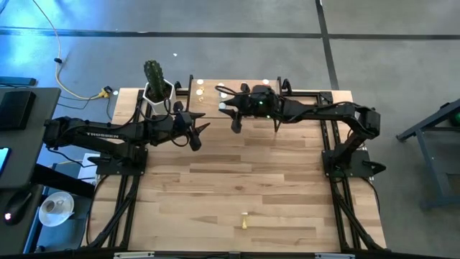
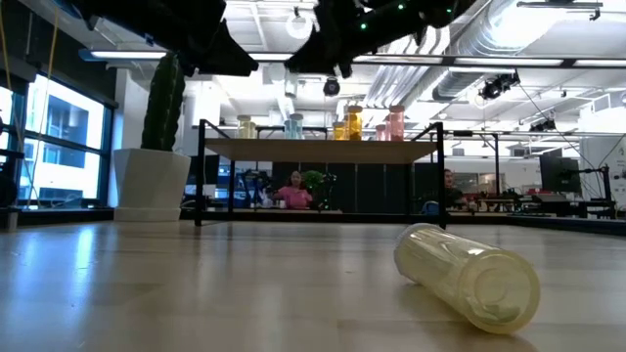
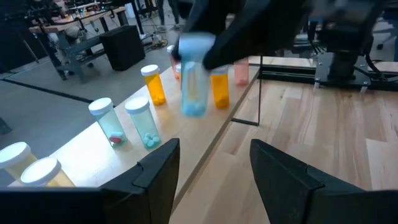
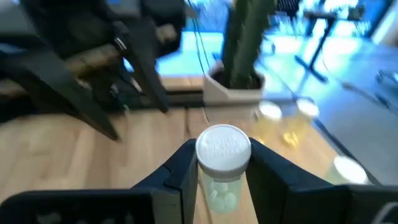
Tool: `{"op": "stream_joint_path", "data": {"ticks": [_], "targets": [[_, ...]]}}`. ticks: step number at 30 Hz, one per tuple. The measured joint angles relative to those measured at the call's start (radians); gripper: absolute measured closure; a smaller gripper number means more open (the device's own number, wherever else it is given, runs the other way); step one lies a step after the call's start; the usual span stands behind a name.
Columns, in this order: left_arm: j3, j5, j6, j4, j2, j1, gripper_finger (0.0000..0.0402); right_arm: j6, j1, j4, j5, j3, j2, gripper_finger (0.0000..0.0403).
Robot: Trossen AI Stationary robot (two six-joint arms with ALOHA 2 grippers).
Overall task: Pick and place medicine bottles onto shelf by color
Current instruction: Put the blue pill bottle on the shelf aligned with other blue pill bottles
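Observation:
The shelf point(image 3: 124, 134) stands at the table's far edge and carries yellow point(image 3: 37, 177), blue-green point(image 3: 144, 123), orange point(image 3: 155, 86) and pink point(image 3: 241, 71) medicine bottles, all upright. My right gripper point(image 4: 222, 171) is above the shelf point(image 1: 244, 108), shut on a blue-green bottle point(image 3: 194, 81) with a white cap. My left gripper point(image 3: 211, 168) is open and holds nothing, in front of the shelf's left end point(image 1: 195, 137). One yellowish bottle point(image 2: 469, 279) lies on its side near the table's front edge point(image 1: 244, 223). My right gripper pinches the blue-green bottle between its two fingers, on opposite sides just under the white cap point(image 4: 222, 148). The fingers point(image 4: 180, 171) come nearly level from the table's right. The bottle stands upright in the hold, cap up, its body point(image 3: 194, 99) hanging clear above the shelf.
A white pot with a cactus point(image 1: 157, 83) stands left of the shelf, close to my left arm. The wide wood tabletop point(image 1: 244, 173) lies between the shelf and the lying bottle. People and desks show in the room behind point(image 2: 293, 191).

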Motion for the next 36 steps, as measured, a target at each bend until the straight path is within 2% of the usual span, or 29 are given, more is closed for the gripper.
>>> {"op": "stream_joint_path", "data": {"ticks": [3,22,36], "targets": [[0.0,0.0,0.001,-0.001,0.0,0.0,0.0218,0.001,-0.015,-0.079,0.027,0.047,0.027,0.0304],[0.0,0.0,0.0,0.001,0.0,0.0,0.0218,0.054,-0.049,-0.113,0.027,0.056,0.128,0.0304],[0.0,0.001,0.0,0.001,0.0,0.0,0.0218,0.046,-0.056,-0.117,0.054,0.056,0.134,0.0304]]}}
